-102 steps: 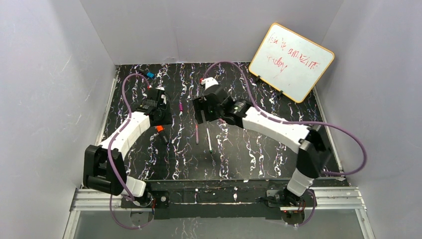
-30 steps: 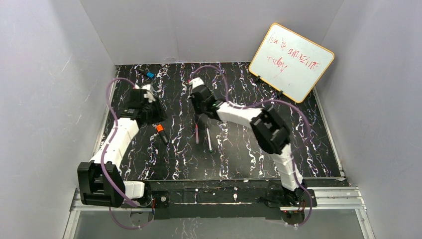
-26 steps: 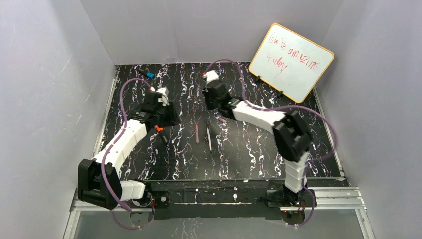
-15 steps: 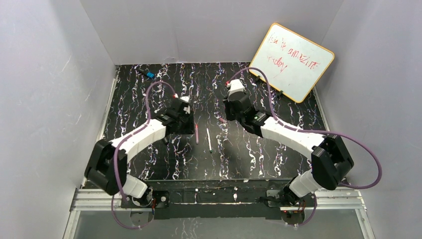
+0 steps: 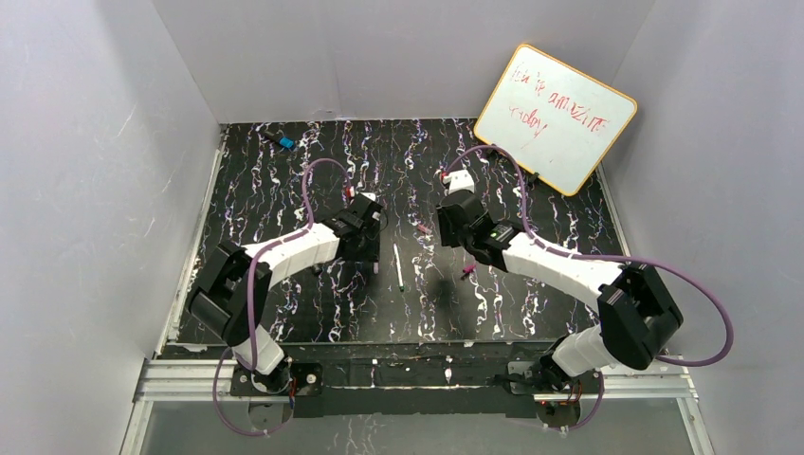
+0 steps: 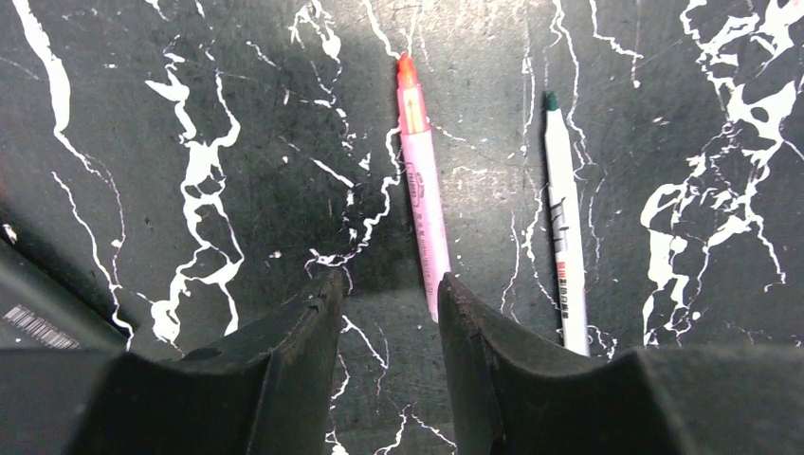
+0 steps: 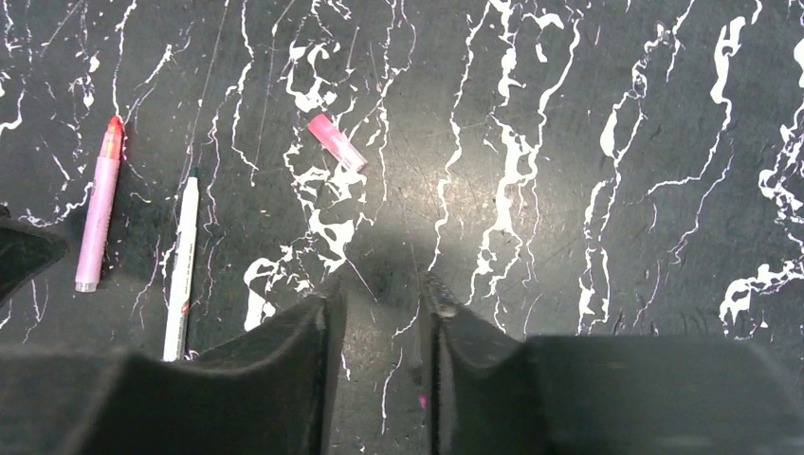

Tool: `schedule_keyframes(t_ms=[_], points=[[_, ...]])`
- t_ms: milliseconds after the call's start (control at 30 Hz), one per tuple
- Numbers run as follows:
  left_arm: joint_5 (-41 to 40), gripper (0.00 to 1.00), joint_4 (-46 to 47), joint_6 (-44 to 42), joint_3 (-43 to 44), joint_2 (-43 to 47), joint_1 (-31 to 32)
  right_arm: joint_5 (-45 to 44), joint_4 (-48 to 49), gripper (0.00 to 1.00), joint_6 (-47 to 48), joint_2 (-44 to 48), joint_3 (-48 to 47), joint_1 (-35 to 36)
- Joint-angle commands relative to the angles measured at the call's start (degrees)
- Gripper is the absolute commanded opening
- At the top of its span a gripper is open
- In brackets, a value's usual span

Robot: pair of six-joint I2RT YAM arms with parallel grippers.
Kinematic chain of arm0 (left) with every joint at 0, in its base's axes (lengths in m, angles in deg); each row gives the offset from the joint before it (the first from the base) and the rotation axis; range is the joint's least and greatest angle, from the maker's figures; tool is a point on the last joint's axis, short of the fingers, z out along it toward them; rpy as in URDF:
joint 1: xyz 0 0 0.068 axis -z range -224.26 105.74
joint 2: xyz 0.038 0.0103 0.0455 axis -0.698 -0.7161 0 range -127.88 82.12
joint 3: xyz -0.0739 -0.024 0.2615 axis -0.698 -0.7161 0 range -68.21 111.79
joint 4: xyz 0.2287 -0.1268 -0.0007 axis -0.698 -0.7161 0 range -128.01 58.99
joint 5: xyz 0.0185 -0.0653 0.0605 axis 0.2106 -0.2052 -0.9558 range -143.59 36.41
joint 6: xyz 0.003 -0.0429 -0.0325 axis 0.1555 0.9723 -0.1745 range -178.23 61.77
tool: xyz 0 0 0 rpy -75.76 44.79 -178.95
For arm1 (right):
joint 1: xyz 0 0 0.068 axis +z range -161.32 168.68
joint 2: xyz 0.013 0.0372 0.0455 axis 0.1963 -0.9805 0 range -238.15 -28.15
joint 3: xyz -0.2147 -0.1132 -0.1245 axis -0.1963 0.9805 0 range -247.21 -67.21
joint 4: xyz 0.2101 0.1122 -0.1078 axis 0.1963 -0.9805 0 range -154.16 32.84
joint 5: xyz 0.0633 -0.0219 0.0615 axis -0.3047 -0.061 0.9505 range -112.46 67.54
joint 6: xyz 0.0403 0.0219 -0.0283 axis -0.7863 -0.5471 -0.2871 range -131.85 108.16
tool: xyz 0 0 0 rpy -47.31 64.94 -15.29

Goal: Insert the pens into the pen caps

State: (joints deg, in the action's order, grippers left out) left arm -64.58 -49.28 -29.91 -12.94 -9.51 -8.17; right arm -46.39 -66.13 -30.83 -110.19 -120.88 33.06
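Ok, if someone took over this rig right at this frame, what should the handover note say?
Left gripper: open, empty, fingertips by the blunt end of the thin pink pen.
Right gripper: open, empty.
Thin white pen lies beside the pink one; both uncapped. Pale pink cap lies loose to their right; small magenta cap lies beside the right arm.
Done: nothing capped. Left: all three pens; thick black marker is partly visible here, orange cap is not.

White arms (image 5: 294, 248), black joints (image 5: 637, 305), purple cables (image 5: 488, 148)
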Motion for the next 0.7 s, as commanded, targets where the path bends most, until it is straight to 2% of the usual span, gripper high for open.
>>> schedule_keyframes(t_ms=[0, 100, 367, 433, 500, 567, 667], points=[[0.22, 0.4, 1.11, 0.92, 1.9, -0.94, 0.96, -1.85, 0.72, 0.47, -1.49, 3.03, 0.93, -0.35], [0.94, 0.39, 1.91, 1.45, 2.17, -2.18, 2.29, -3.66, -0.19, 0.55, -1.42, 3.2, 1.07, -0.4], [-0.62, 0.38, 1.78, 2.48, 1.05, -5.02, 3.61, -3.45, -0.78, 0.57, -1.84, 5.86, 3.1, -0.57], [-0.95, 0.29, 1.68, 2.7, 0.82, -5.25, 3.61, -3.76, -1.08, 0.57, -1.85, 6.77, 3.44, -0.69], [-1.12, 0.11, 1.64, 2.92, 0.71, -5.72, 3.63, -4.8, -2.02, 0.57, -2.19, 7.31, 3.33, -0.84], [-1.15, 0.0, 1.54, 2.97, 0.73, -6.23, 3.62, -5.68, -4.45, 0.57, -3.54, 7.55, 2.78, -1.07], [-0.95, 0.0, 1.51, 2.93, 0.95, -6.96, 3.62, -5.08, -5.85, 0.57, -5.11, 8.74, 3.39, -1.06]])
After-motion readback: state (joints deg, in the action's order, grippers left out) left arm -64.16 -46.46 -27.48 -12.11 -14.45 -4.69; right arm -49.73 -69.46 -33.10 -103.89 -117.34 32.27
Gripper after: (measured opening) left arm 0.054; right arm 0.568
